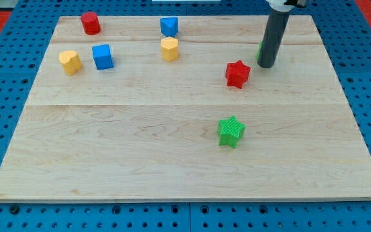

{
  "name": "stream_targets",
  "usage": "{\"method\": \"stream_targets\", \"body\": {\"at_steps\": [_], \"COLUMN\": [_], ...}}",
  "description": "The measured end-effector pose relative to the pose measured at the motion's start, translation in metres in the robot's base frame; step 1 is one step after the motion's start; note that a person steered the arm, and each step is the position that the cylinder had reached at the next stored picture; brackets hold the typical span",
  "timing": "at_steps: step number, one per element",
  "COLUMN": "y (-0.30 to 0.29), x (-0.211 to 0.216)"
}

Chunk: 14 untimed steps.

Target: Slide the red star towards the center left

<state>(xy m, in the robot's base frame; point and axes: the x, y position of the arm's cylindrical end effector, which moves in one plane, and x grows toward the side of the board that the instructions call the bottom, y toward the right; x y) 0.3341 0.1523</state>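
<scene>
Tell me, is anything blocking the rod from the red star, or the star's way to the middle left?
Nothing visible. My tip sits just up-right of the red star with bare board between. Leftward the wood looks clear; the blue cube and yellow block sit higher up.

The rod (272,35) is hiding most of a green block (260,50), shape indeterminable; the view's top edge is cropping the rod.

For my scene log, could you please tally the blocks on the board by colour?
Red: 2, star and cylinder
Blue: 2
Yellow: 2
Green: 2, star and one mostly hidden behind my tip
Total: 8
</scene>
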Motion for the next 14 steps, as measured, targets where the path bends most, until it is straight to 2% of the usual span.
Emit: {"method": "stream_targets", "body": {"at_steps": [2,3,8,11,12,13,14], "y": [0.004,0.004,0.001,-0.015,-0.045,-0.111,-0.099], "x": [-0.064,-0.081,-0.066,0.005,0.027,0.049,0.076]}}
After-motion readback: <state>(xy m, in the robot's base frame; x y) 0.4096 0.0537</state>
